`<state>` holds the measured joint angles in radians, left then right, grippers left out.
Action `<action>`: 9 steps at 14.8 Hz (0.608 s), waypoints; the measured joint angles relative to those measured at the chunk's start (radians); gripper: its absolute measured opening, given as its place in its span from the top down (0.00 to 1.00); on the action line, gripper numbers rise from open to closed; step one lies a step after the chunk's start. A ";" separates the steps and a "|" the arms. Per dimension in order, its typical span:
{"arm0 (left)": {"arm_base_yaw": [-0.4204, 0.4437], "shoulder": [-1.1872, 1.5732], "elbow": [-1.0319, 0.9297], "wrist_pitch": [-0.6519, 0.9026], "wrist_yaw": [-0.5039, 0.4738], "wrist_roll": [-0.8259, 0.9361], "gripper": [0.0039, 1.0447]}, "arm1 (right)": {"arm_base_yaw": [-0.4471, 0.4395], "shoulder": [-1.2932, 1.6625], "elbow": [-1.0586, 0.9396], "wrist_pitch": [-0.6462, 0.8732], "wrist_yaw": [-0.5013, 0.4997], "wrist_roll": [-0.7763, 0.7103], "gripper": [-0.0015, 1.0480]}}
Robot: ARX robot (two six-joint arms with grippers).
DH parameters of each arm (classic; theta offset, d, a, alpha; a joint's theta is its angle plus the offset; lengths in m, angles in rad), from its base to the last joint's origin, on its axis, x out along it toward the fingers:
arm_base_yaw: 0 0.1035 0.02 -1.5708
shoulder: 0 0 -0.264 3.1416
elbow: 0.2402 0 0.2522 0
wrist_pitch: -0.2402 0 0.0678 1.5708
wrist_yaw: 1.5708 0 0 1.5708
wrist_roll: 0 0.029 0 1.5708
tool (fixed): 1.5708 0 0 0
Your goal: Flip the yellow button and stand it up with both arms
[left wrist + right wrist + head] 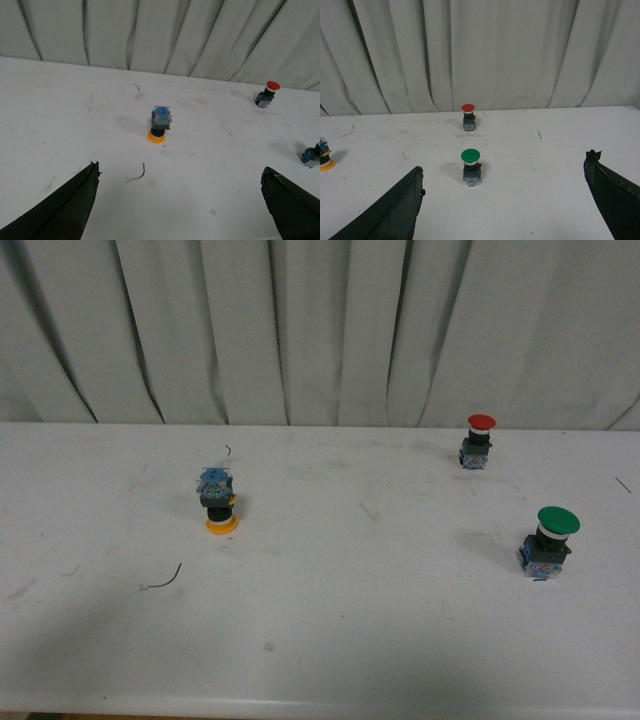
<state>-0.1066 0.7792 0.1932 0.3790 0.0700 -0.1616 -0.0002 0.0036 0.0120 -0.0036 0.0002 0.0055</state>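
A scuffed white tabletop point(350, 640) runs back to a pleated pale curtain point(320, 330). The yellow button point(220, 502) rests upside down on its cap, left of centre, with its blue block on top and a thin wire scrap point(162, 580) nearby. The red-capped switch point(479, 441) and green-capped switch point(548, 541) stand upright on the right. The left fingers point(65, 207) and right fingers point(615, 200) are spread wide and empty, and the frame edges cut them off.
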 joint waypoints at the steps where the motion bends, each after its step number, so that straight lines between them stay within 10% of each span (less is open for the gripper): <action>1: -0.043 0.200 0.074 0.143 -0.059 0.005 0.06 | 0.000 0.000 0.000 0.000 0.000 0.000 0.06; 9: -0.118 1.167 0.978 -0.169 -0.247 -0.001 0.06 | 0.000 0.000 0.000 0.000 0.000 0.000 0.06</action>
<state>-0.2245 1.9465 1.1713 0.2104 -0.1768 -0.1627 -0.0002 0.0036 0.0120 -0.0032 0.0002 0.0059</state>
